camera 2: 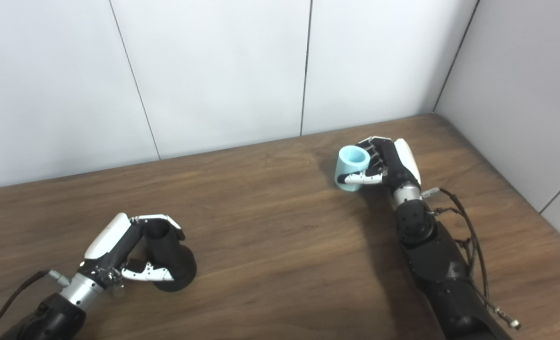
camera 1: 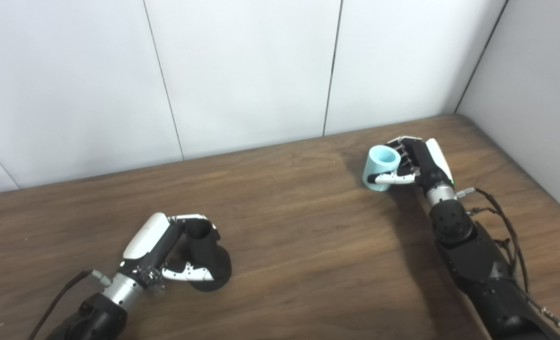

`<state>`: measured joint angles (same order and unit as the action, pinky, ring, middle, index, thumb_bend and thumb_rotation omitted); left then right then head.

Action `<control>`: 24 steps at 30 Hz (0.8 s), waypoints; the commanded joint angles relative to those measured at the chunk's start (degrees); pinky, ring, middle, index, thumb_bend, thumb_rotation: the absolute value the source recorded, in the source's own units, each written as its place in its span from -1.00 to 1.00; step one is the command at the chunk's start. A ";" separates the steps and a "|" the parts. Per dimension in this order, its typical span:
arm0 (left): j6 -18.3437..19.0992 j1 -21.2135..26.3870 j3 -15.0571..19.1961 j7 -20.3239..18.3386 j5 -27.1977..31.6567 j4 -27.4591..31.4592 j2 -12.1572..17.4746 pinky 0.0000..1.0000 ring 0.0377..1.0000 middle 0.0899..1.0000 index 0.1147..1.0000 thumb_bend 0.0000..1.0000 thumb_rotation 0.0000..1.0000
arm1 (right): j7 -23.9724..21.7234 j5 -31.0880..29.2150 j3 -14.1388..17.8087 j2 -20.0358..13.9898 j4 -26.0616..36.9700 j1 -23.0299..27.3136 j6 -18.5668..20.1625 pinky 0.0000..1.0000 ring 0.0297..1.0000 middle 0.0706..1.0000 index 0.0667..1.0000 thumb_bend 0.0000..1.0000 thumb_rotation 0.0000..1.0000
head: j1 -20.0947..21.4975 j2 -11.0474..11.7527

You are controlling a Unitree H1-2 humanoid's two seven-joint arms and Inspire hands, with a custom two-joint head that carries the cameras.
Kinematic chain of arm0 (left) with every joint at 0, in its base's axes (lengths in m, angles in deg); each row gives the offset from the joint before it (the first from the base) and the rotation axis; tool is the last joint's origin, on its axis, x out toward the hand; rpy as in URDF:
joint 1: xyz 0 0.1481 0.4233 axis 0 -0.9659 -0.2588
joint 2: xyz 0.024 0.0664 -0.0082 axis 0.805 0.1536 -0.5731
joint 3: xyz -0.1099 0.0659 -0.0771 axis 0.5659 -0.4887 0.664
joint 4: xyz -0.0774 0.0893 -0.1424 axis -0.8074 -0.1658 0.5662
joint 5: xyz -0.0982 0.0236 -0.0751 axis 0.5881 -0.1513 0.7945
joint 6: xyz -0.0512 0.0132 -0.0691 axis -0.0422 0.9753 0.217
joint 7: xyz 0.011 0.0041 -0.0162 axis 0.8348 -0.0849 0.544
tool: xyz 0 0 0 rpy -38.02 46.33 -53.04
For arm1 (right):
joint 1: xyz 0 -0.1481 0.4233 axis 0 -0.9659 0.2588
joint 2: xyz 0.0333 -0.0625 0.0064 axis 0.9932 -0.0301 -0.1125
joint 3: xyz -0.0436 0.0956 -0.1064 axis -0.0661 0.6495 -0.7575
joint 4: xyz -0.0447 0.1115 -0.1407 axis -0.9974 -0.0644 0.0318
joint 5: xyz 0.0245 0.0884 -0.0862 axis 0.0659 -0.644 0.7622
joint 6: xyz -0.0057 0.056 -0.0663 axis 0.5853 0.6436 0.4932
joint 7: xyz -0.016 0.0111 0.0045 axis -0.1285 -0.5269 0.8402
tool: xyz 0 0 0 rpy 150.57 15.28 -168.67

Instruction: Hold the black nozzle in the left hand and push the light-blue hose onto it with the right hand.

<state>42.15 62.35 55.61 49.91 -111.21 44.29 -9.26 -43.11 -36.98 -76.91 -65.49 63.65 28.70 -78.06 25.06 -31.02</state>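
Left hand (camera 1: 166,255): lower left, fingers wrapped round the black nozzle (camera 1: 206,257), probably rigid; hold its neck.
Right hand (camera 1: 414,165): upper right, clasping the light-blue hose (camera 1: 380,167), likely light, pliable.

Black flared plastic nozzle (camera 1: 207,257) stands lower left on the brown wooden table (camera 1: 298,245); light-blue cylindrical hose (camera 1: 380,167) upper right, well apart.
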 commanded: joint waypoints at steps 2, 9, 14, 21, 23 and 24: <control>7.06 -7.91 -3.61 -10.35 -5.91 -3.06 3.87 -0.18 -0.27 -0.18 -0.09 0.00 -1.00 | -2.16 -3.93 1.67 0.16 8.44 0.96 0.74 -0.37 -0.30 -0.23 -0.03 0.05 -1.00 | -0.82 -0.17; 5.13 -7.76 -3.86 -9.53 -6.50 -4.56 3.36 -0.19 -0.27 -0.18 -0.09 0.00 -1.00 | -10.18 -11.65 0.37 4.14 25.40 1.22 8.81 -0.41 -0.34 -0.25 -0.03 0.04 -1.00 | -2.95 -0.21; 5.01 -7.46 -4.37 -9.27 -7.06 -4.43 2.82 -0.22 -0.26 -0.17 -0.11 0.00 -1.00 | -13.89 -10.58 -2.83 5.07 32.54 3.40 14.15 -0.42 -0.35 -0.23 -0.06 0.06 -0.99 | -6.09 -0.60; 8.01 -7.33 -5.27 -9.13 -8.94 -4.35 0.73 -0.24 -0.24 -0.15 -0.11 0.01 -1.00 | -18.18 -8.44 -7.29 5.46 39.87 5.95 18.08 -0.33 -0.26 -0.19 -0.08 0.06 -1.00 | -14.46 -1.82; 8.81 -7.35 -5.51 -9.19 -9.77 -4.06 0.21 -0.27 -0.25 -0.15 -0.09 0.00 -1.00 | -19.36 -8.43 -8.11 5.36 40.83 6.66 18.58 -0.26 -0.21 -0.17 -0.09 0.06 -1.00 | -16.46 -2.15; 9.57 -7.37 -5.70 -9.37 -10.46 -3.65 -0.06 -0.28 -0.24 -0.14 -0.09 0.00 -1.00 | -20.01 -8.38 -8.54 5.25 41.43 6.99 18.96 -0.26 -0.20 -0.16 -0.09 0.06 -1.00 | -17.73 -2.35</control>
<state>42.88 61.90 55.55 49.88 -113.43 45.48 -9.76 -62.21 -45.53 -85.59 -59.13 101.64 30.98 -58.71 7.31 -33.31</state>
